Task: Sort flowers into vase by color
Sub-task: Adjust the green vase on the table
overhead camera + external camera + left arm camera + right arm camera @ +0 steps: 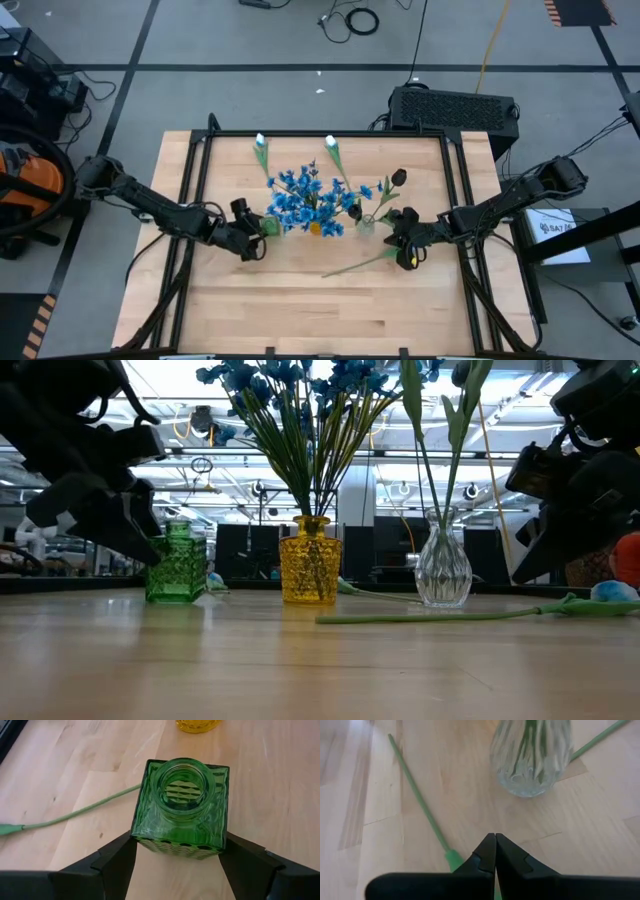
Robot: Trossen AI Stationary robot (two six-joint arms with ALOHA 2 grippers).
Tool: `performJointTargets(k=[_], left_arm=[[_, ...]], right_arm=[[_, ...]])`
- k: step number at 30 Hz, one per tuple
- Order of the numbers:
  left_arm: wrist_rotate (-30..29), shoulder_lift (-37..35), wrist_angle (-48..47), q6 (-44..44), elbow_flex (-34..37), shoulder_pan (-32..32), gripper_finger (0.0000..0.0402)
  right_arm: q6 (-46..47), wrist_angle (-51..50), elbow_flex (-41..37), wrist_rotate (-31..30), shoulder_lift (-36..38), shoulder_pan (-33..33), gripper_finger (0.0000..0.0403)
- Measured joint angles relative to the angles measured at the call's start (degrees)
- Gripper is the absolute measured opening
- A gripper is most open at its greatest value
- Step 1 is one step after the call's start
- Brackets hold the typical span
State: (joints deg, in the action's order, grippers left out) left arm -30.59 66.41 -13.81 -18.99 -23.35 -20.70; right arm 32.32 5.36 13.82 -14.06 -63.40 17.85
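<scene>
Three vases stand in a row near the middle of the table [300, 310], seen from above: a green vase [270, 226], a yellow vase [315, 228] and a clear vase [365, 222]. We count two white flowers [331, 143] lying near the far edge, and one loose flower [362, 262] lying flat on the wood. The near half of the table is open wood, with lots of room.

From the low view, we see the blue flowers [300, 375] stuffed in the yellow vase [310, 572]. Two green stems stand in the clear vase [443, 568]. The green vase [176, 563] has no flowers.

In the left wrist view, the left gripper [177, 855] has its two fingers spread wide, one on each side of the green vase [181, 807], pressed on its walls.

In the right wrist view, the right gripper [495, 845] has its fingers squeezed tight together, holding nothing. A stem lies just beside it, and the clear vase [532, 755] is near.
</scene>
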Motion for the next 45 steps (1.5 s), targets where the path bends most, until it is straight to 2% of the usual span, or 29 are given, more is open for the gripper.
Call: performJointTargets(k=[7,17,30,40,45], left_arm=[[-0.4,0.0,0.0,1.8,0.0,1.7,0.0271],[0.2,0.1,0.7,4.4,0.1,3.5,0.0304],[2.0,0.1,2.7,10.9,0.1,6.5,0.0306],[3.2,0.1,-4.1,8.7,-2.9,5.4,0.0306],[2.6,0.0,-4.3,8.5,-3.4,5.2,0.0306]], right_arm=[[0.1,0.1,0.0,1.0,0.0,0.0,0.0],[-0.1,0.0,0.0,1.0,0.0,0.0,0.0],[0.0,0.0,0.0,2.5,0.0,0.0,0.0],[0.0,0.0,0.0,2.6,0.0,0.0,0.0],[0.0,0.0,0.0,2.6,0.0,0.0,0.0]])
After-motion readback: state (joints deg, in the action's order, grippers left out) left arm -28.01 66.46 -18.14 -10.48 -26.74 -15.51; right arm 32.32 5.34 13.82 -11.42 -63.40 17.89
